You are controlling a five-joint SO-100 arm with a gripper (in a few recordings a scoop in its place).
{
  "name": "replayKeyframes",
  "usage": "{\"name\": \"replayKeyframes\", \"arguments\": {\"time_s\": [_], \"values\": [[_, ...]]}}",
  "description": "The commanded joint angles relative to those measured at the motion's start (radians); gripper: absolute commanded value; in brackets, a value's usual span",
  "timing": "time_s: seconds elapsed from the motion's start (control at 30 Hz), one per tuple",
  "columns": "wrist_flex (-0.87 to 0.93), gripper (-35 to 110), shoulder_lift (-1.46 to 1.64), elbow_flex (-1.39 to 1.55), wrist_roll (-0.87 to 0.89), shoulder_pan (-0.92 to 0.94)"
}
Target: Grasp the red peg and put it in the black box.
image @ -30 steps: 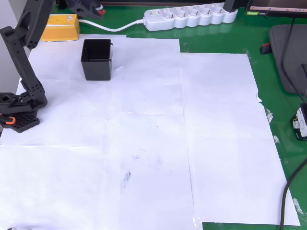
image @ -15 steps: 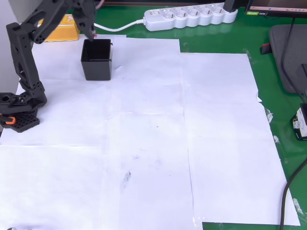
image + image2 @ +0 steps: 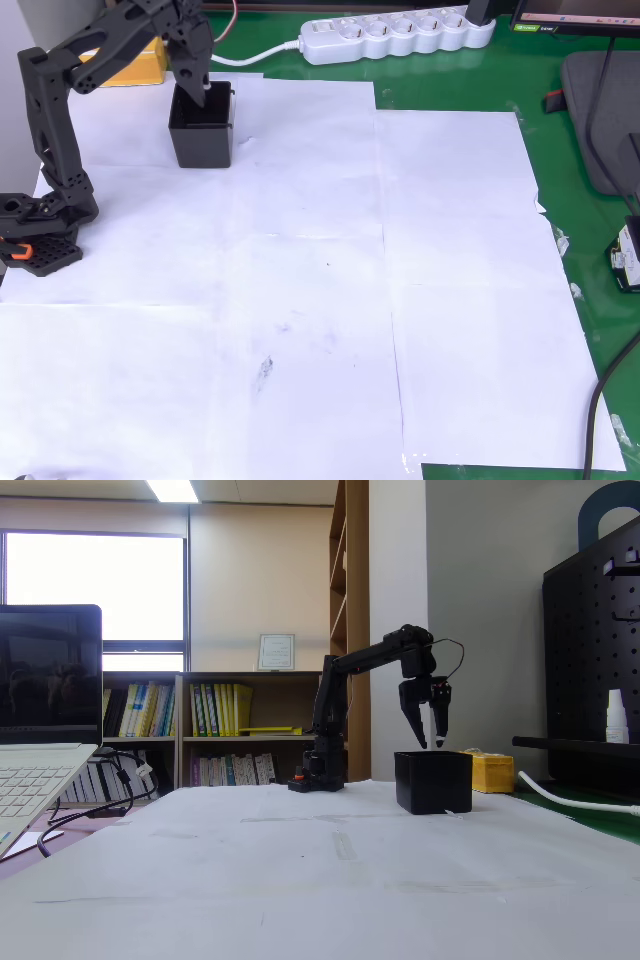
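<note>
The end effector [image 3: 430, 742] hangs tip-down directly over the small square black plastic box [image 3: 433, 781], its fingertips just above the box's open rim in the fixed view. In the overhead view the end effector [image 3: 204, 90] overlaps the box's back rim, so it sits over the opening toward the far wall. The two fingers stand apart, with a gap between their tips; whether they pinch anything I cannot tell, since the tips are too small and dark in both views. The tiny dark red peg cannot be made out: it may be between the fingertips or already inside the box, and the pictures do not settle which.

The relation that matters is vertical: the box's opening lies straight below the fingertips, so, in my judgement, a release or a short descent is all the placing step needs, provided the peg is held.

Behind the box, further from the fixed camera, sits a yellow rectangular box [image 3: 493, 772], and the arm's base [image 3: 316, 778] stands to the left of the black box on the white paper-covered worktop [image 3: 330, 880].

The fixed view gives the height of the fingertips above the rim; the overhead view [image 3: 201, 125] gives their placing across the box's opening, and shows a white power strip [image 3: 397, 36] beyond the box.
</note>
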Motion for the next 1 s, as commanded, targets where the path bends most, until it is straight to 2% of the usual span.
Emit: {"name": "replayKeyframes", "arguments": {"time_s": [0.0, 0.03, 0.2, 0.4, 0.73, 0.77, 0.8, 0.87, 0.97], "values": [[0.02, 22, -0.006, 0.012, -0.028, -0.002], [0.029, 31, -0.005, 0.012, -0.032, -0.002], [0.043, 55, -0.003, 0.015, -0.037, 0.0], [0.044, 64, -0.003, 0.018, -0.041, 0.008], [0.058, 65, -0.008, 0.025, -0.051, 0.04], [0.066, 64, -0.015, 0.025, -0.06, 0.046], [0.077, 54, -0.028, 0.021, -0.087, 0.052], [0.069, 19, -0.071, 0.014, -0.072, 0.071], [0.046, 0, -0.112, 0.015, -0.071, 0.106]]}}
